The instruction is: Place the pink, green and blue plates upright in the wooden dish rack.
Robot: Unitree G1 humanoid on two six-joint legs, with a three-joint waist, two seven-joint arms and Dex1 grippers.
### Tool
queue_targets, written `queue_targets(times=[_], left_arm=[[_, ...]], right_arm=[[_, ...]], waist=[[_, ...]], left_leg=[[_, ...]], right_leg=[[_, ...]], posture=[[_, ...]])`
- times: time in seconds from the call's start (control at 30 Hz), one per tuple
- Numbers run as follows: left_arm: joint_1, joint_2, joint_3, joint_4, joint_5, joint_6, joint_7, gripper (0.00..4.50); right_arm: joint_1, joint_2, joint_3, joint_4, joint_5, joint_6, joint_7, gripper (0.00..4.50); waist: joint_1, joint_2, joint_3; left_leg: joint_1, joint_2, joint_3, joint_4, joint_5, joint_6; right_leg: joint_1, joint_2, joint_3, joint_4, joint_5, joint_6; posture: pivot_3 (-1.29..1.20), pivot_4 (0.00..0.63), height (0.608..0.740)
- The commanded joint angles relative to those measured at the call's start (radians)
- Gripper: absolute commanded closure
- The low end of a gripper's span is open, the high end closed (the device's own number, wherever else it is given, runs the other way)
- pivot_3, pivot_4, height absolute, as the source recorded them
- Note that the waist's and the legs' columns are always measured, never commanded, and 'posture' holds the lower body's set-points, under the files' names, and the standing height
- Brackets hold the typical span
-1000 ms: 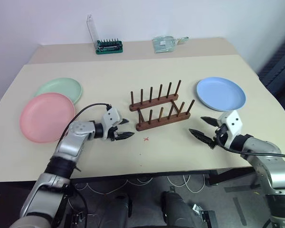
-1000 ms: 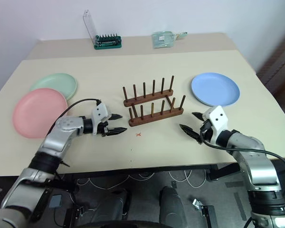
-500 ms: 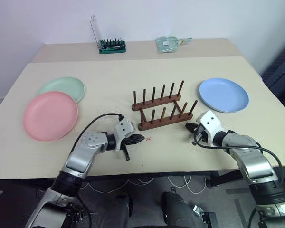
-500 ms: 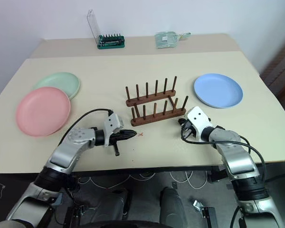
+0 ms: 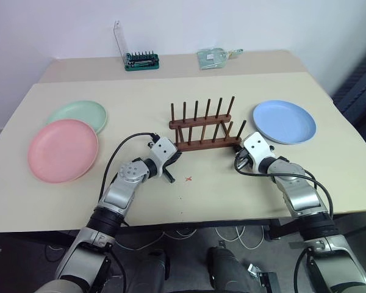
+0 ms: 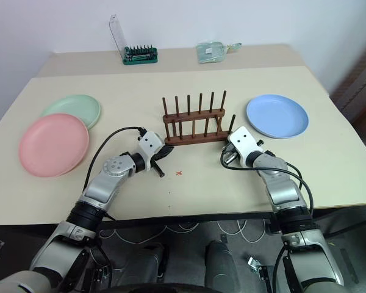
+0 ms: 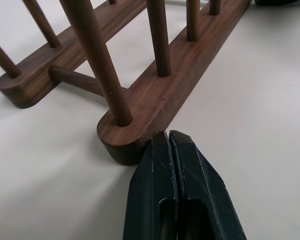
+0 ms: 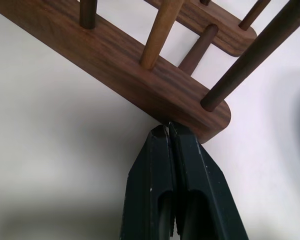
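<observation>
Both hands, left hand (image 7: 167, 137) and right hand (image 8: 167, 129), were pressed together against the rack (image 5: 202, 129). The plates were judged light, stiff and best taken by the rim.

Over the last second both grippers closed from an open stance to fully shut and travelled inward and away from the table's near edge to the wooden dish rack (image 5: 204, 129). The left gripper (image 7: 168, 136) ended with its shut tips against the left end of the rack's near rail, and the right gripper (image 8: 167, 129) ended with its shut tips against that rail's right end. The rack itself was turned from a slanted lie to one running roughly square left to right, and it sat slightly farther from the near edge than before.
</observation>
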Motion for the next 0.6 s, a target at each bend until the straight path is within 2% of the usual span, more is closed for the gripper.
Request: queue_targets(times=[0.03, 0.27, 0.4, 0.5, 0.6], left_arm=[[0.004, 0.013, 0.018, 0.030, 0.032, -0.002, 0.034, 4.50], [0.001, 0.000, 0.034, 0.050, 0.025, -0.030, 0.064, 4.50], [0.023, 0.030, 0.056, -0.003, 0.007, -0.017, 0.047, 4.50], [0.082, 0.085, 0.125, -0.135, -0.078, 0.002, -0.020, 4.50], [0.128, 0.118, 0.276, -0.278, -0.275, 0.109, -0.072, 4.50]], right_arm=[[-0.011, 0.006, -0.003, -0.002, -0.013, -0.033, -0.009, 4.46], [-0.009, 0.018, -0.007, 0.004, -0.023, -0.045, -0.019, 4.46], [0.017, -0.020, -0.026, -0.087, 0.021, -0.051, 0.058, 4.46], [0.052, -0.066, -0.058, -0.223, 0.104, -0.038, 0.166, 4.46], [0.062, -0.092, -0.084, -0.307, 0.170, 0.008, 0.219, 4.46]], waist=[[-0.001, 0.000, 0.000], [-0.002, 0.000, 0.000], [-0.002, 0.000, 0.000], [-0.009, 0.001, 0.001], [-0.010, 0.001, 0.002]], left_leg=[[0.001, 0.000, 0.000, 0.000, 0.000, 0.000], [0.004, 0.000, 0.000, -0.002, 0.000, 0.000], [0.004, 0.000, 0.000, -0.002, 0.000, 0.000], [0.004, 0.000, 0.000, -0.003, 0.000, 0.000], [0.003, 0.001, 0.000, -0.003, -0.001, 0.001]], right_leg=[[0.000, 0.000, 0.000, 0.000, 0.000, 0.000], [0.003, 0.000, 0.000, 0.000, 0.000, 0.000], [0.003, 0.000, 0.000, 0.000, 0.000, 0.000], [0.003, 0.000, 0.000, 0.000, -0.001, 0.001], [0.002, 0.000, 0.000, 0.000, -0.001, 0.001]], posture=[[0.00, 0.150, 0.740], [0.00, 0.150, 0.740], [0.00, 0.150, 0.740], [0.00, 0.150, 0.740], [0.00, 0.150, 0.740]])
